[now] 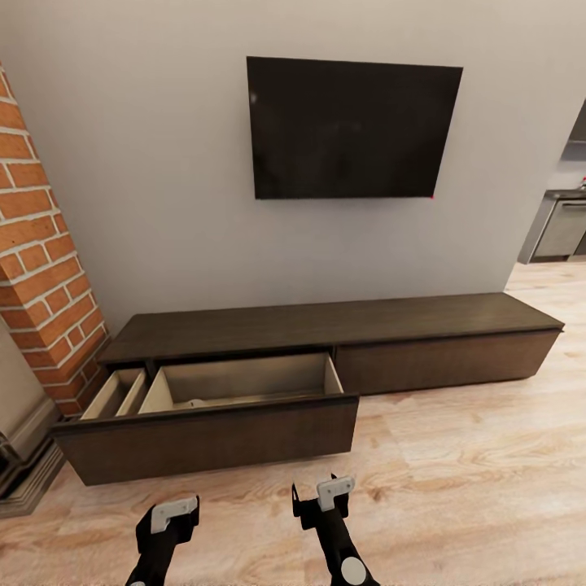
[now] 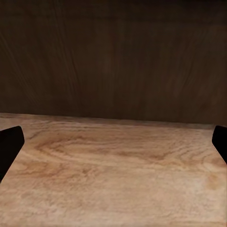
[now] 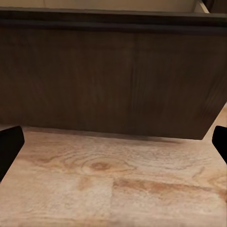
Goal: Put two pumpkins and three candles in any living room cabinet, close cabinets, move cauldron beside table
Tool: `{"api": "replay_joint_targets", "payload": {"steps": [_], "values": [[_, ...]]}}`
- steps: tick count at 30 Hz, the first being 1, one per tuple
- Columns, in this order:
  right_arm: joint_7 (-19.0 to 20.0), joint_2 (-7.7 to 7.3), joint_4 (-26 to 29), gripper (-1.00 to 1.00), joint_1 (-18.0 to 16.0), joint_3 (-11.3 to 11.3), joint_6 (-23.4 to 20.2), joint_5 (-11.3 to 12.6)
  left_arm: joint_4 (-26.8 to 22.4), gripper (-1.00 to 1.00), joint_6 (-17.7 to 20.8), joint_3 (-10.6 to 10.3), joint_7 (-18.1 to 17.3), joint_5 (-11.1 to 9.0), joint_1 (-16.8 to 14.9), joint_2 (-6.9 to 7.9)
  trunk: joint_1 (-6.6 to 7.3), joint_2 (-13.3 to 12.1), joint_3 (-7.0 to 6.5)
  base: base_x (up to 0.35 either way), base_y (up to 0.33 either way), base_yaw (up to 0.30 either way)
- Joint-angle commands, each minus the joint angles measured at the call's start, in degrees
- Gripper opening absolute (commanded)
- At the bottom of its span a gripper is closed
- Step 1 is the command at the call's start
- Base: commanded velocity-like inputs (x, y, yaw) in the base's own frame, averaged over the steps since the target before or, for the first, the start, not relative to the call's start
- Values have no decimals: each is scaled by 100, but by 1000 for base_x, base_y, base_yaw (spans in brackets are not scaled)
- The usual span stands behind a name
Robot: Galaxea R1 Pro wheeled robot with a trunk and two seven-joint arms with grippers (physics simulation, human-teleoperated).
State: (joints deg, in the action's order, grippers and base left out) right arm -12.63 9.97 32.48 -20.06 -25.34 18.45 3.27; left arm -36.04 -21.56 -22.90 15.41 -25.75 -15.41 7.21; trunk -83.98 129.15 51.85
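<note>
Head view is showing the long dark cabinet (image 1: pixel 342 325) standing against the wall with its left drawer (image 1: pixel 212 423) hanging pulled out, while the left gripper (image 1: pixel 167 521) and right gripper (image 1: pixel 325 498) are hovering spread apart and empty just before it.

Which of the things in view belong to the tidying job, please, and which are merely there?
Job:
- cabinet, left drawer pulled open
- left claw, open
- right claw, open

Bystanders:
- television
- brick fireplace
- kitchen appliance
</note>
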Motion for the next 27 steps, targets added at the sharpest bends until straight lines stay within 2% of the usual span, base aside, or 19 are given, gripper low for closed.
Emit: {"api": "replay_joint_targets", "payload": {"steps": [1,24,27], "values": [[-47,-4,-5,100,-7,-41,19,34,-4,100,-24,-50,49,-36,-6,8,-22,44,24,0,0,0],[-47,-4,-5,100,-7,-41,19,34,0,100,-17,-63,49,-36,-6,0,-527,966,437,0,0,0],[-47,-4,-5,100,-7,-41,19,34,10,100,-16,-65,63,-36,-6,0,-527,966,437,0,0,0]]}}
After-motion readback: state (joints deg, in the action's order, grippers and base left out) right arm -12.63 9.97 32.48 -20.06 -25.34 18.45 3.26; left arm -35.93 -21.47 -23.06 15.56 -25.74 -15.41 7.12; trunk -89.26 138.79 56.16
